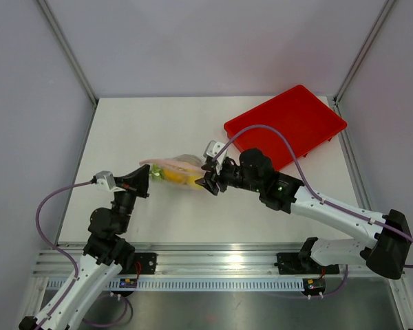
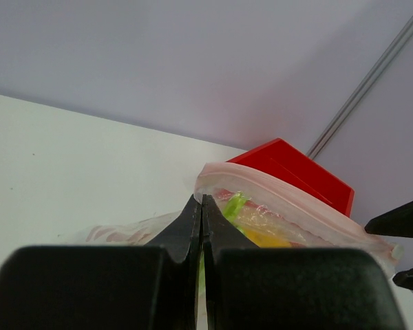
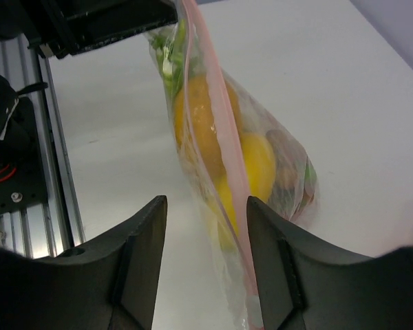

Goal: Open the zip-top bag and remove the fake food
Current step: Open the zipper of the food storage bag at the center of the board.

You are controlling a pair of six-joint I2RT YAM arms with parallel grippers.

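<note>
The zip-top bag (image 1: 177, 168) hangs above the white table, held up at its left end. Its pink zip strip (image 3: 220, 137) runs along the top. Through the clear plastic I see the fake food: yellow and orange pieces (image 3: 256, 165) and a green celery stalk (image 3: 168, 63). My left gripper (image 1: 151, 177) is shut on the bag's left corner at the zip strip, as the left wrist view (image 2: 202, 198) shows. My right gripper (image 1: 206, 181) is open at the bag's right end. In the right wrist view (image 3: 206, 201) the strip passes between the jaws, close to the right finger.
A red rectangular tray (image 1: 287, 126) lies at the back right of the table, also showing behind the bag in the left wrist view (image 2: 294, 167). Grey walls and metal frame posts enclose the table. An aluminium rail (image 1: 213, 265) runs along the near edge.
</note>
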